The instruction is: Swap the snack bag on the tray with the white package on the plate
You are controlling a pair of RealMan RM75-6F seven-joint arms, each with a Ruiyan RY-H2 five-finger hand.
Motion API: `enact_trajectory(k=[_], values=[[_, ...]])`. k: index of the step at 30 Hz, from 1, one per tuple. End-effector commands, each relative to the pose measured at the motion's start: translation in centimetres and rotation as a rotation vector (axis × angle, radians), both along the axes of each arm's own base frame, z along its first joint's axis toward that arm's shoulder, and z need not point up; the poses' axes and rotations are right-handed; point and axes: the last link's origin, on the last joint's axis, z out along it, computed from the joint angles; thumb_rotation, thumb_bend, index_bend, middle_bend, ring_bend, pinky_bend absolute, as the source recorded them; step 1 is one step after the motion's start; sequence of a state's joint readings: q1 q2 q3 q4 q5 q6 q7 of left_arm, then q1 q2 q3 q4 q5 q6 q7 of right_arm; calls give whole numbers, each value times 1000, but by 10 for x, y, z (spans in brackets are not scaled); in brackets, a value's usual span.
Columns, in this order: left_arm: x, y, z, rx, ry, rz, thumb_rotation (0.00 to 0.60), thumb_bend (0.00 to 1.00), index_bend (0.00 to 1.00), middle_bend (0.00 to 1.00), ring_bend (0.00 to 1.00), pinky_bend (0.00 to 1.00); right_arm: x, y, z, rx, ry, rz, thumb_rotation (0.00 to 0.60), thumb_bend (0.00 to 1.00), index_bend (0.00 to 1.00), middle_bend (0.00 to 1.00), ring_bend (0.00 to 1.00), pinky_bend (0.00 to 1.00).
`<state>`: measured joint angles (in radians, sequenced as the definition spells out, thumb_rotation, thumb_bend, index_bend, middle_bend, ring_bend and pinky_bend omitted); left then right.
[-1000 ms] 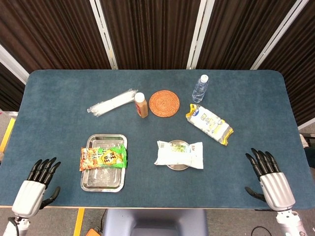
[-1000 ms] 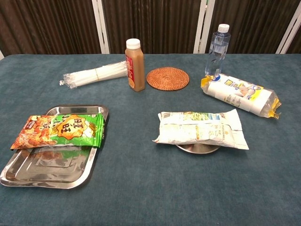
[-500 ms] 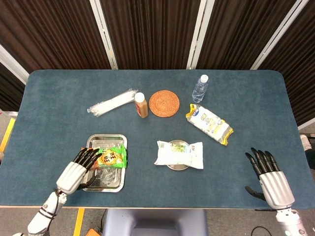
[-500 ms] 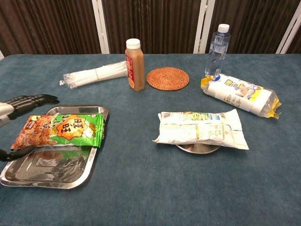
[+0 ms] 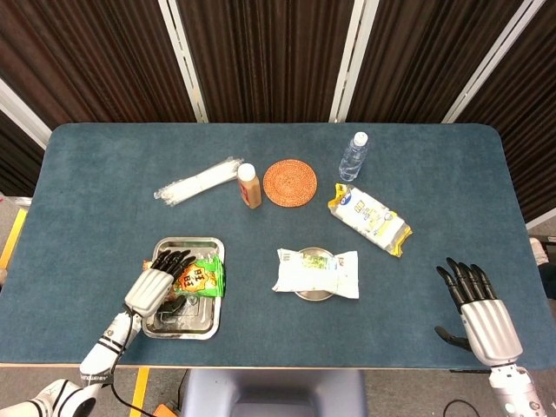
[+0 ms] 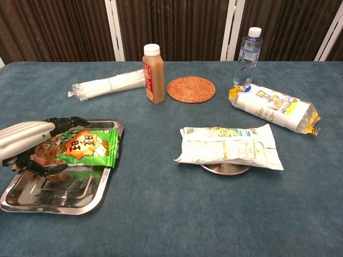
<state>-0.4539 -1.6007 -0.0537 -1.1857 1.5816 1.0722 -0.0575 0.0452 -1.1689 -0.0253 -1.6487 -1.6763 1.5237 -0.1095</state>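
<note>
An orange and green snack bag (image 5: pixel 201 278) (image 6: pixel 86 147) lies across the steel tray (image 5: pixel 195 326) (image 6: pixel 64 198) at the front left. My left hand (image 5: pixel 161 282) (image 6: pixel 29 139) reaches over the bag's left end. Its fingers lie stretched across the top, and the thumb sits at the bag's near edge. The bag still rests on the tray. A white package (image 5: pixel 317 271) (image 6: pixel 230 145) covers most of the small metal plate (image 5: pixel 314 295) (image 6: pixel 225 169) at the table's middle. My right hand (image 5: pixel 476 308) hovers open at the front right edge, far from both.
At the back stand a brown drink bottle (image 5: pixel 249 185) (image 6: pixel 153 74), a woven coaster (image 5: pixel 290 182) (image 6: pixel 191 89), a water bottle (image 5: pixel 353 157) (image 6: pixel 247 56) and a bundle of clear straws (image 5: pixel 198 182) (image 6: pixel 107 84). A white and yellow bag (image 5: pixel 369 220) (image 6: pixel 273 107) lies right of the plate.
My left hand has come in from the front left table edge and now lies over the snack bag's left end. The right hand has barely moved.
</note>
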Motion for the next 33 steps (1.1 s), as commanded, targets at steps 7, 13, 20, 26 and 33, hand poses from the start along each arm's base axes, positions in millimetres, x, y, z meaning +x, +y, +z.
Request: enact_trajectory(k=[7,13,20,26,33], values=[[9,18,0,53,-22,36,600,378,615,564,483,513,-3,-2,1,9,-1,-30,600,197,0,0,0,0],[16,27,-7,125,-43,-20,600,413,736,696,597,594,-3,-4,5,9,-12,-39,600,197,0,0,0,0],[52,69,-4,203,-54,-137,600,413,734,688,597,594,-6,-8,6,20,-27,-57,600,197,0,0,0,0],[95,123,-18,222,-24,-162,600,413,722,676,590,588,-9,-13,4,33,-33,-83,600,196,0,0,0,0],[151,161,-59,198,33,-162,600,412,704,656,581,588,-14,-26,-7,92,-37,-113,600,196,0,0,0,0]])
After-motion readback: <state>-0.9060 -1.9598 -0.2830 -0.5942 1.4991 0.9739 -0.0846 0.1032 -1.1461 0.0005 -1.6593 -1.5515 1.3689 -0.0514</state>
